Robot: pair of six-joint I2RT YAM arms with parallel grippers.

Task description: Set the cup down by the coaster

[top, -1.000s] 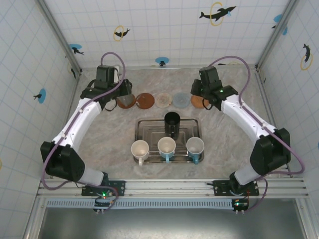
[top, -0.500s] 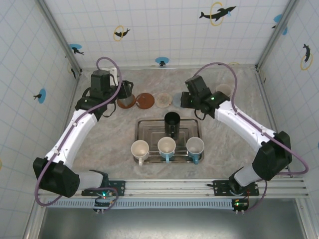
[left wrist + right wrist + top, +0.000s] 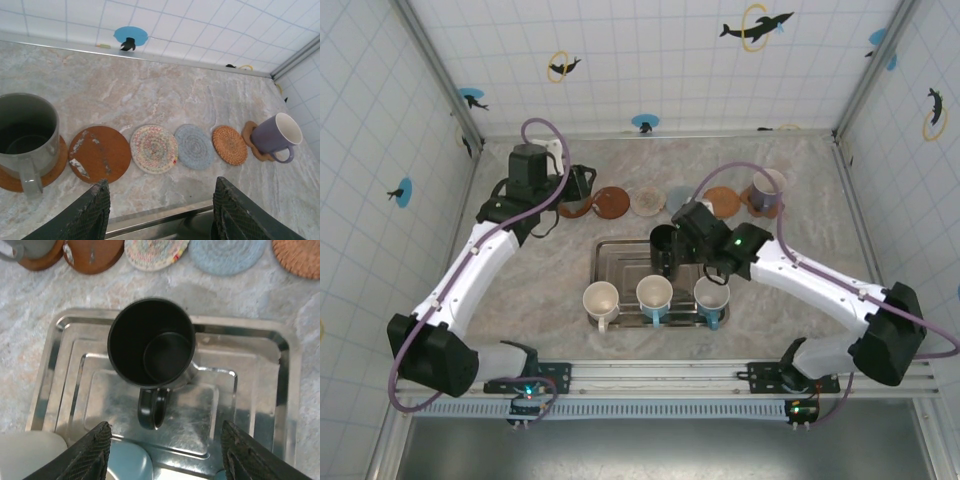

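I'm hovering the right pincer [image 3: 167, 454], spread wide, over the black mug [image 3: 150, 342] in the tray [image 3: 252, 390]; stiff, slick, likely light, I'm favouring its rim.

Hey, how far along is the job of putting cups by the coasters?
Done: the grey mug sits on the leftmost coaster, the purple mug on the rightmost coaster. In hand: the right gripper hangs open over the black mug on the tray, nothing gripped. Left: that mug, three light mugs at the tray's near edge, and four bare coasters.
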